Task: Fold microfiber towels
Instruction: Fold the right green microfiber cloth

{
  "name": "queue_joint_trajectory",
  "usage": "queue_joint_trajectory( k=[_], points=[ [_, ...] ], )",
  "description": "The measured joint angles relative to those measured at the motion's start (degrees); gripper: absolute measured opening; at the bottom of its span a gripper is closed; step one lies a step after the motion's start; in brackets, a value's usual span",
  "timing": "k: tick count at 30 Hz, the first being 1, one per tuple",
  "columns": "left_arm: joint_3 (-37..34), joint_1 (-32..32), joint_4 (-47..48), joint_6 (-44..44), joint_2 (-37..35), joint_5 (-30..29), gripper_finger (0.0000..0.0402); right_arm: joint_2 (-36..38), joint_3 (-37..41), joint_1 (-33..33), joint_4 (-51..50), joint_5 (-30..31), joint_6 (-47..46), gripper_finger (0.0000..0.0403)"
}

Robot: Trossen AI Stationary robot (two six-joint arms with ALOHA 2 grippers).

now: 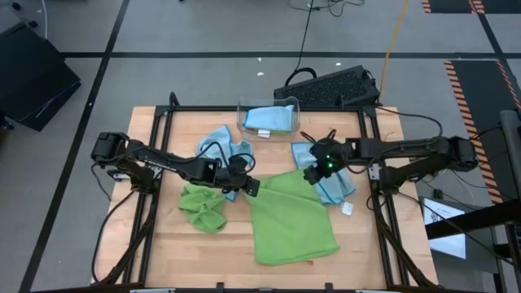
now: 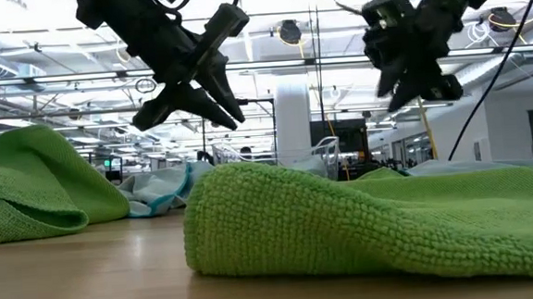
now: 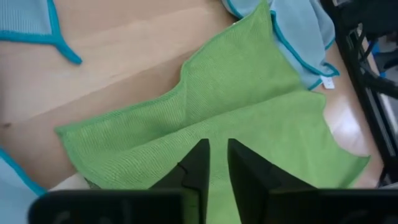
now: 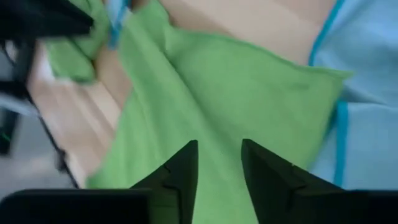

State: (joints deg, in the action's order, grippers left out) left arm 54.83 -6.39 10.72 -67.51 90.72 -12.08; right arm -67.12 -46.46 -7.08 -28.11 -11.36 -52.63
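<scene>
- A large lime green towel (image 1: 291,220) is seen spread across the middle of the wooden desk (image 1: 203,248), lying mostly flat, with a raised ridge running through it in the left wrist view.
- A second green towel (image 1: 202,205) is shown crumpled in a heap just beside the spread towel, on the left arm's side of it.
- A light blue towel (image 1: 224,146) is bunched beyond that heap, toward the far edge of the desk from the spread towel.
- Another light blue towel (image 1: 326,175) is pictured at the spread towel's far corner on the right arm's side, touching it, with a small white tag (image 1: 347,208) lying just past its edge.
- A blue towel (image 1: 269,118) is held inside a clear plastic bin (image 1: 244,110), which stands at the far edge of the desk, well apart from the spread towel.
- The left end effector (image 1: 251,188) is held above the spread towel's far corner nearest the heap; its fingers are drawn almost together, a narrow gap showing between them, and nothing is clamped.
- The right end effector (image 1: 312,174) is held above the opposite far corner; its fingers stand apart, and no cloth is gripped.
- A black bag or case is seen on the floor beyond the desk, behind the bin.
</scene>
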Motion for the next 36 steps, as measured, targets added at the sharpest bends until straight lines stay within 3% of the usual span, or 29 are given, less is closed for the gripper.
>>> queue_joint_trajectory(
  k=[6, 10, 20, 32, 36],
  points=[
    [0.0, 0.2, -1.5, 1.2, 0.7, -4.3, 0.0006, -7.2, 0.0, -3.5, 4.6, -6.3, 13.4, 0.0076],
    [-0.1, 0.9, -1.6, 0.8, 3.0, -5.8, 0.0014, -14.1, 0.0, -5.6, 7.2, -10.2, 17.8, 0.0053],
    [0.1, 6.0, -8.0, 5.6, 10.3, 0.8, 0.0007, -24.6, 0.0, -9.7, 11.8, -9.7, 27.1, 0.0002],
    [-0.1, 9.9, -6.1, 11.8, 14.3, 6.7, 0.002, -29.2, -0.2, -15.3, 16.2, -9.0, 27.7, 0.0],
    [-0.2, 13.6, -4.5, 11.9, 12.1, 13.3, 0.0004, -29.3, -0.2, -17.4, 18.0, -8.2, 26.3, 0.0]
  ],
)
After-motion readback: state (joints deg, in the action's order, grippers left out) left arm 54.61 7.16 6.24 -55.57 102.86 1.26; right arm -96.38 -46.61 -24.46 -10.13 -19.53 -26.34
